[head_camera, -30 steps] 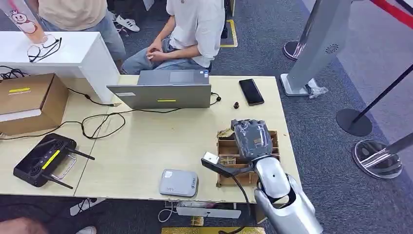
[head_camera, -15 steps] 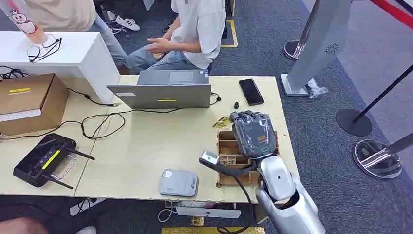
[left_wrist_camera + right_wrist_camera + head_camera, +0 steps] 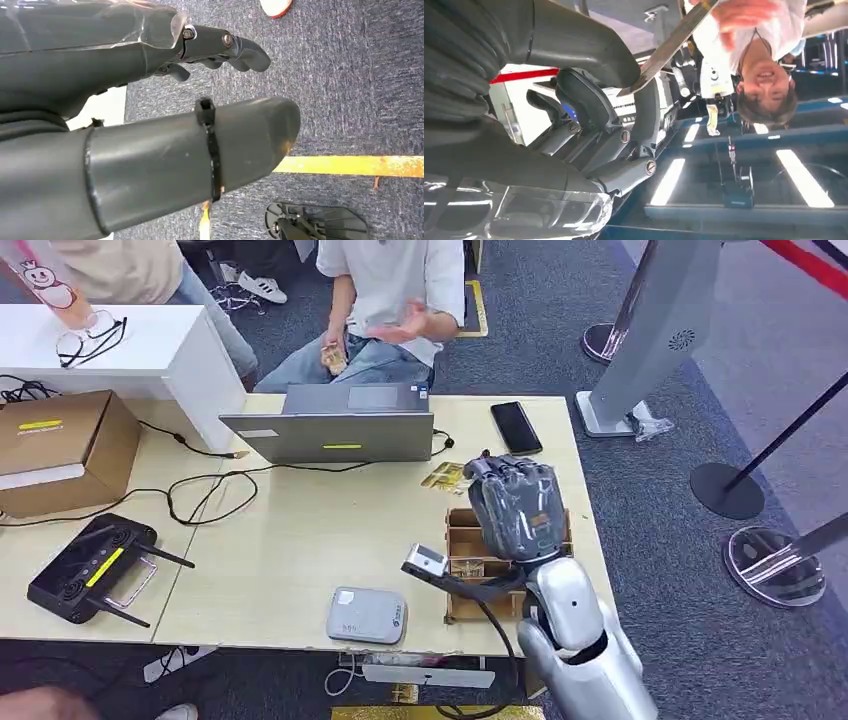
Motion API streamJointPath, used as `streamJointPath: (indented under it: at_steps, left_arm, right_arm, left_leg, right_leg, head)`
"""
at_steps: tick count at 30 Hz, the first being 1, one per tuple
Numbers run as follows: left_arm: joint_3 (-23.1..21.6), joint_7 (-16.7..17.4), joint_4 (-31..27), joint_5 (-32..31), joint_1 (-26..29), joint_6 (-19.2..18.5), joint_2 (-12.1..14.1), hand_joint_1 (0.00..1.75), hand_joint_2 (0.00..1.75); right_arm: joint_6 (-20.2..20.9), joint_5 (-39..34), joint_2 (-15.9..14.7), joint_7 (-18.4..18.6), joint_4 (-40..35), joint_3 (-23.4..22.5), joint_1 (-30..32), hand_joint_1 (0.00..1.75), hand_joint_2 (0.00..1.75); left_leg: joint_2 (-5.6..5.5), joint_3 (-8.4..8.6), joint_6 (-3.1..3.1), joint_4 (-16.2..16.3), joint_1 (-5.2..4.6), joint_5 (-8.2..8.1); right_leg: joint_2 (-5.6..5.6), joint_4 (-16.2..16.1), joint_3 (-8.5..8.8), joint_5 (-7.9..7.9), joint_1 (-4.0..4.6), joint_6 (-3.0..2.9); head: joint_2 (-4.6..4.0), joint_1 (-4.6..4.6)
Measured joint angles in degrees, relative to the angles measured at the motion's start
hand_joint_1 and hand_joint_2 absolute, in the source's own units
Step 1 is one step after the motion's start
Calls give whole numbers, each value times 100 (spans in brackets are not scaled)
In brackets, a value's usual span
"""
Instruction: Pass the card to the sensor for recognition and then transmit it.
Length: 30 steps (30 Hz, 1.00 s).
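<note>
Blocking much of the wooden card holder from the head camera, the right hand hovers above it near the table's right end, and its fingers hide only the edge of the card, of which the gold-patterned rest sticks out toward the laptop. From the right wrist camera the card appears edge-on as a thin grey strip pinched between the thick thumb and the darker fingers, so this hand holds the card, raised off the table. What lies in the holder's compartments is too small to make out. The grey sensor box sits flat near the table's front edge, well apart from the card. Seen from its own wrist, the left hand hangs over carpet with fingers loosely curled and nothing in them; how far they close I cannot tell.
</note>
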Motion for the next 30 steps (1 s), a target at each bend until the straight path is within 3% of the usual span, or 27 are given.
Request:
streamJointPath:
  at_steps: [14, 30]
  left_arm:
    - [24, -48, 0, -94, -3, -9, -20, 0, 0]
    - [24, 79, 0, -199, -51, -109, -20, 0, 0]
  right_arm:
    - [-522, -409, 282, -41, 647, 22, -491, 175, 175]
    - [-703, -608, 577, -76, 1735, 131, -1262, 175, 175]
  left_leg:
    - [0, 0, 0, 0, 0, 1]
    - [0, 1, -1, 0, 0, 2]
  right_leg:
    - [0, 1, 2, 1, 0, -1]
    - [-1, 2, 1, 2, 0, -2]
  head:
    - [0, 0]
    - [0, 0]
